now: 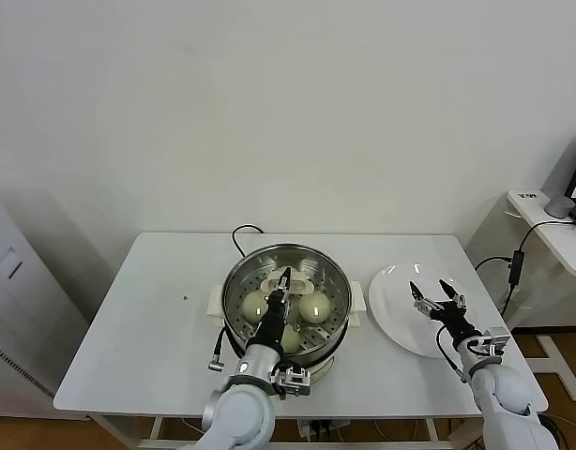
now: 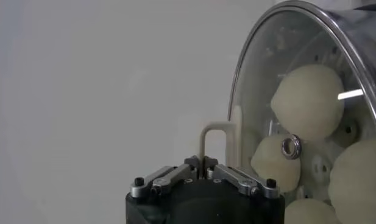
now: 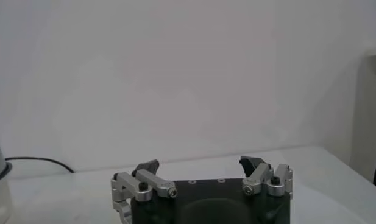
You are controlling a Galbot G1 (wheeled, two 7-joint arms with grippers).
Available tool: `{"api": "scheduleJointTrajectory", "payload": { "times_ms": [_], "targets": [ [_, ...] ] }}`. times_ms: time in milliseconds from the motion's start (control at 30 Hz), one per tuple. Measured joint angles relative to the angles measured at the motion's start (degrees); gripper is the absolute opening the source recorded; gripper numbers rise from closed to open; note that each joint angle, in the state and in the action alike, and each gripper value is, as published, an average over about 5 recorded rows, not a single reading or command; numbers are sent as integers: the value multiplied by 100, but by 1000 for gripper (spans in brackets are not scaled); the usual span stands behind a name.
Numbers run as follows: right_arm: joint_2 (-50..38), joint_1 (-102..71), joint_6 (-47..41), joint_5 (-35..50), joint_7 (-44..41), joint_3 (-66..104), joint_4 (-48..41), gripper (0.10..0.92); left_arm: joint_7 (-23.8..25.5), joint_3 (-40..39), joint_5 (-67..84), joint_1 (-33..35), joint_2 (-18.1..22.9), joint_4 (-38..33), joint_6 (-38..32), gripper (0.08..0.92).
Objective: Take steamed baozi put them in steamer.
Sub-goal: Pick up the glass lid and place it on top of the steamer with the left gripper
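The steamer [image 1: 234,292], a shiny steel pot, stands mid-table. Three cream-white baozi [image 1: 254,305] [image 1: 315,307] [image 1: 291,338] show inside it on the perforated tray. A round glass lid [image 2: 261,67] with a steel rim lies over them. In the left wrist view several baozi [image 2: 306,100] show through the glass. My left gripper [image 1: 283,281] is over the steamer's middle, shut on the lid's cream handle [image 2: 215,135]. My right gripper [image 1: 436,299] is open and empty above the flat white plate [image 1: 393,314]; it also shows in the right wrist view [image 3: 200,165].
A black cord [image 1: 239,234] runs from behind the steamer, and a cable of my left arm shows at its front left. A white cabinet [image 1: 16,309] stands at the left and a side table [image 1: 551,230] with cables at the right.
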State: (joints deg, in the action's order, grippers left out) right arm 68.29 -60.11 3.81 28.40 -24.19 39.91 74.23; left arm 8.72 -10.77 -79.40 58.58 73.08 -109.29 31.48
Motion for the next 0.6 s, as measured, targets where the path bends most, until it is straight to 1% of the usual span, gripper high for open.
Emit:
{"api": "scheduleJointTrajectory", "payload": {
  "times_ms": [67, 200, 367, 500, 600],
  "targets": [
    [4, 4, 0, -2, -6, 0, -10, 823, -26, -4, 54, 40, -15, -39, 48, 157],
    [9, 21, 1, -6, -17, 0, -32, 823, -25, 8, 282, 152, -79, -188, 150, 273],
    [15, 44, 5, -7, -26, 0, -47, 823, 20, 109, 854, 317, -204, -535, 164, 412],
    [6, 39, 6, -4, -40, -2, -43, 823, 146, 312, 1566, 481, -380, -923, 8, 533],
    [-1, 33, 6, 3, -61, 0, -39, 823, 248, 585, 2327, 565, -569, -1220, -272, 620]
  ]
}}
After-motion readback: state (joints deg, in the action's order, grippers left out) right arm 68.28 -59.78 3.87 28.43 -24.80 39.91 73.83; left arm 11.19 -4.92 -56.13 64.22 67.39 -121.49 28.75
